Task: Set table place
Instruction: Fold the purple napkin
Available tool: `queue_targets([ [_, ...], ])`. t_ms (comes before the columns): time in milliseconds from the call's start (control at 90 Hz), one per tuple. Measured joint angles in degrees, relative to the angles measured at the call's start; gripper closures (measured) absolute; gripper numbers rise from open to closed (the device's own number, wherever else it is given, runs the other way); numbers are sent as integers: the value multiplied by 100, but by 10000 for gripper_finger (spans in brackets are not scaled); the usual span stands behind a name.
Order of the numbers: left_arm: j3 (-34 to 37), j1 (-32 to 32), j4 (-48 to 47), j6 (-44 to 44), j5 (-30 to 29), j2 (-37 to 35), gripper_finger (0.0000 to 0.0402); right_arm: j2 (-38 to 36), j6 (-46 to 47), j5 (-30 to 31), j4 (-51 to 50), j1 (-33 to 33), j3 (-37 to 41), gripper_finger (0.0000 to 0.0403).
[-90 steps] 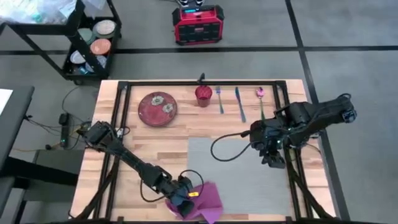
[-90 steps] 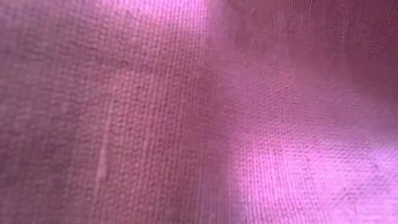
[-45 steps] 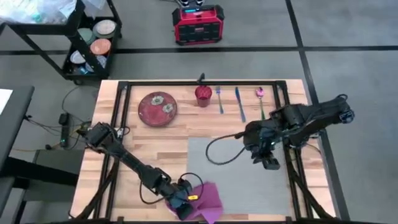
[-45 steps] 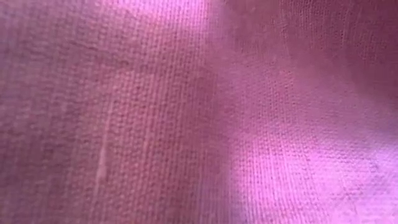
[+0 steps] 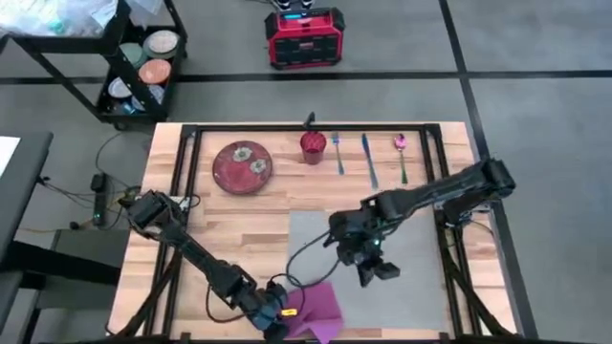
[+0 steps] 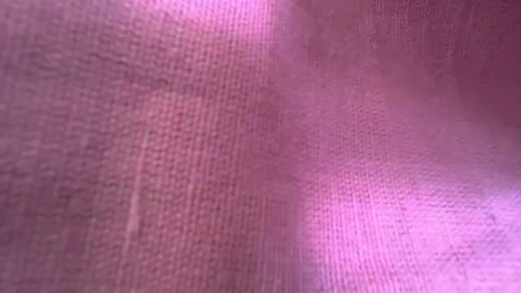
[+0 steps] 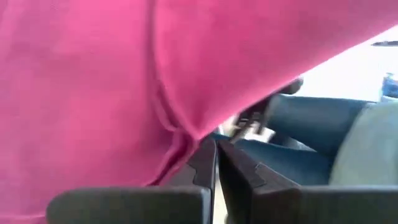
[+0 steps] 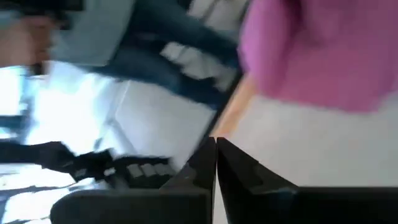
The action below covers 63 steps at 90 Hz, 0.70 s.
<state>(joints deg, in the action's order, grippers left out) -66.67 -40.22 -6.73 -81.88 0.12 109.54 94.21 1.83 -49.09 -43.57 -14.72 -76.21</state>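
Two dark, near-black jointed arms with chunky rounded links. Loose black cable loops beside the right gripper (image 5: 375, 271); small orange marking beside the left gripper (image 5: 274, 323). Fingers black, angular.

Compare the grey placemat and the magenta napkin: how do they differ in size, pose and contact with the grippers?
The grey placemat is much larger than the magenta napkin. The placemat lies flat and spread on the table; the napkin is crumpled at the near edge. The left gripper pinches the napkin, while the right gripper only hovers over the placemat, shut. Both are cloth.
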Motion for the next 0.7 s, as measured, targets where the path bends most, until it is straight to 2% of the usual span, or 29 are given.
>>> queue_targets([
  [122, 0, 148, -361, 119, -173, 0, 401, -74, -156, -1, 393, 29, 87, 403],
  [200, 0, 244, -365, 298, -173, 0, 401, -59, -471, 110, 1310, 74, 229, 403],
  [289, 0, 313, -391, 360, -137, 0, 401, 235, -357, -162, 2482, 170, 353, 403],
  [356, 0, 323, -368, 298, -68, 0, 401, 578, -215, -302, 2988, 204, 483, 403],
  [456, 0, 287, -329, 137, -44, 0, 401, 1051, -120, -664, 3333, 223, 677, 403],
  [533, 0, 237, -301, -3, -44, -1, 401, 1104, -674, -576, 2729, 296, 729, 403],
  [589, 0, 198, -296, -126, -41, -2, 401, 995, -1268, 99, 1992, 377, 717, 403],
  [667, 0, 161, -296, -271, -50, -3, 401, 896, -2342, 2279, 831, 420, 675, 403],
  [700, 0, 158, -296, -323, -64, -4, 401, 896, -2633, 2842, 449, 441, 643, 403],
])
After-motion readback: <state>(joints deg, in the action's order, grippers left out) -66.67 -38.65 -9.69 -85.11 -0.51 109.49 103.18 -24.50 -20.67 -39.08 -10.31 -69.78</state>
